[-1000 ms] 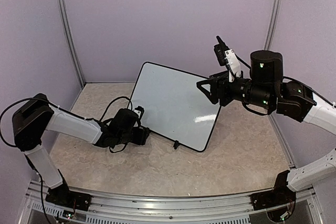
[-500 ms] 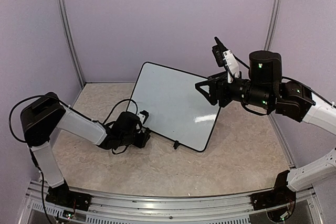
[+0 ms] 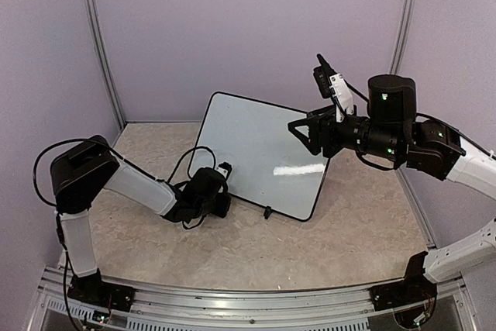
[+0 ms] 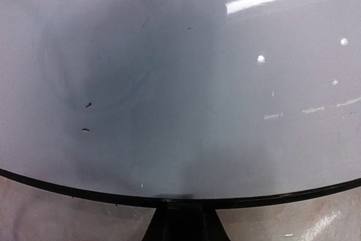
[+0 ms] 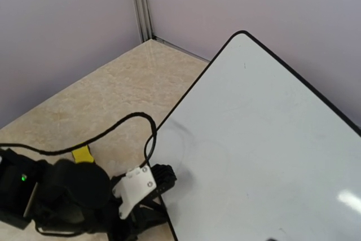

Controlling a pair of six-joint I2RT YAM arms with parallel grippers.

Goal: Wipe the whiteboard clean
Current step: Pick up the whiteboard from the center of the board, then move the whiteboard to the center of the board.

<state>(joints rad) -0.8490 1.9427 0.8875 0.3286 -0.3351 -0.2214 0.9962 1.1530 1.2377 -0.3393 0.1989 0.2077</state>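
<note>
The large white rectangular whiteboard with a thin black frame and rounded corners (image 3: 260,153) lies on the beige, stone-patterned counter (image 3: 364,238), near its middle. It is turned, so that one corner points to about 11 o'clock and the opposite one to about 5 o'clock in the top view. Its surface looks almost clean. The left wrist view shows only two tiny dark marks (image 4: 86,118) and some faint grey smears, with a bright strip of light reflected at 1 o'clock.

The left tool (image 3: 222,201) is low on the counter at about 7 o'clock of the board and touches the black frame there. It is clenched on the frame. In the left wrist view a black part sits under the frame at 6 o'clock; I cannot tell what it is. A thin black cable (image 5: 138,114) makes a loop from this arm over the counter to the board edge.

The right tool (image 3: 304,133) is raised in the air above the board edge at about 3 o'clock, apart from the surface. Whether it is released or clenched I cannot tell. A small black foot (image 3: 266,212) stands out from the near edge.
</note>
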